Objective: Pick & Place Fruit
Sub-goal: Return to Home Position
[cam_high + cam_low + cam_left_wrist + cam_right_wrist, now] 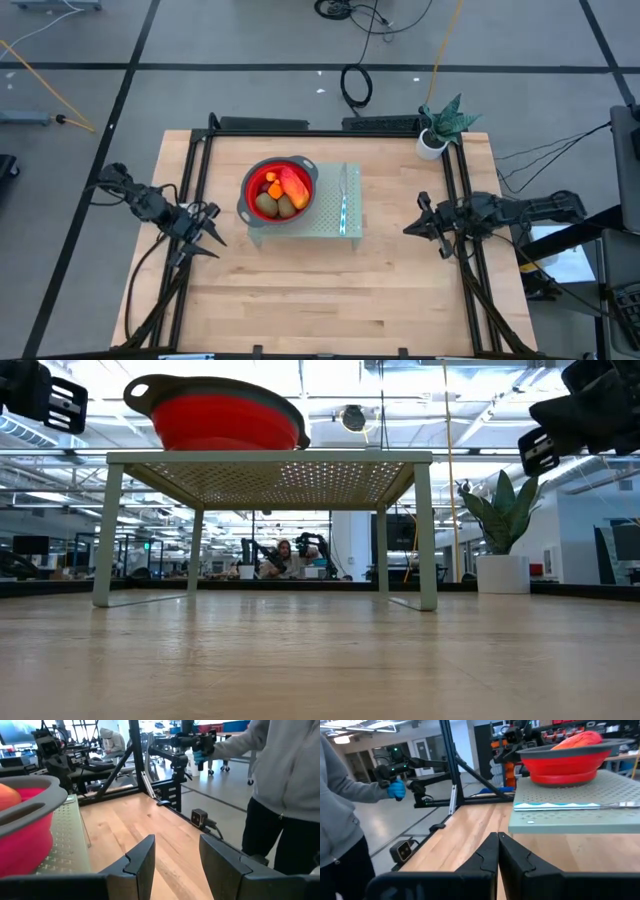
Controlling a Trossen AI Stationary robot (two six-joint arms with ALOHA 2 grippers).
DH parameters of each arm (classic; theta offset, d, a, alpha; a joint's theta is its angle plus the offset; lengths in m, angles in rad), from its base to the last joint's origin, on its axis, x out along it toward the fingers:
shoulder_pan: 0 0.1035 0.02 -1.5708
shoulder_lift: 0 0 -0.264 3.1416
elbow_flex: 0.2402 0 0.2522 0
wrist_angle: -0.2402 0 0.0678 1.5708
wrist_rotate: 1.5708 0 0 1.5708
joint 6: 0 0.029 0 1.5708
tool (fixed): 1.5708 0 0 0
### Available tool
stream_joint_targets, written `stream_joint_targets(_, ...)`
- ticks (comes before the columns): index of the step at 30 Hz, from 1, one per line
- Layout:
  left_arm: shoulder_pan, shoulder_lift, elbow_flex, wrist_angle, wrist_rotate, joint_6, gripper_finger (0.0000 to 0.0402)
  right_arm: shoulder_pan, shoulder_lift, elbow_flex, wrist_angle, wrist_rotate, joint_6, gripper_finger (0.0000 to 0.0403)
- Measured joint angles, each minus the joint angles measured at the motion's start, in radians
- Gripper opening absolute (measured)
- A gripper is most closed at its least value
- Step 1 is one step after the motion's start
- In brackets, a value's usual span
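Fruit lies heaped in the red bowl on the pale perforated shelf at the middle of the table, with 1 slim knife lying beside the bowl. The left gripper hovers off the shelf's left side, jaws apart and empty. The right gripper hovers off its right side, jaws pressed together.
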Motion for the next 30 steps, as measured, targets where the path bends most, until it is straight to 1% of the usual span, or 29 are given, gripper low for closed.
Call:
stream_joint_targets(6,0.0,0.0,0.0,-0.002,0.0,0.052,0.0152,-0.018,-0.105,0.0,-0.096,0.004,-0.012,0.0)
stream_joint_targets(10,0.0,0.0,-0.008,0.009,-0.008,0.07,0.0152,-0.022,-0.121,0.0,-0.152,0.005,-0.031,0.0)
stream_joint_targets(12,0.0,0.0,-0.04,0.048,-0.018,0.072,0.0152,-0.022,-0.122,0.0,-0.16,0.005,-0.035,0.0)
stream_joint_targets(16,0.0,0.0,-0.131,0.148,-0.023,0.038,0.0152,-0.022,-0.123,-0.02,-0.134,0.002,-0.041,0.0)
stream_joint_targets(19,0.0,0.0,-0.174,0.213,-0.025,0.022,0.0152,-0.022,-0.123,-0.06,-0.074,0.002,-0.035,0.0)
stream_joint_targets(23,0.0,0.0,-0.199,0.282,-0.023,0.046,0.0152,-0.023,-0.126,-0.105,-0.006,-0.027,-0.013,0.0)
stream_joint_targets(30,0.0,0.0,-0.207,0.304,-0.023,0.067,0.0152,-0.022,-0.125,-0.113,-0.022,-0.026,0.016,0.0)
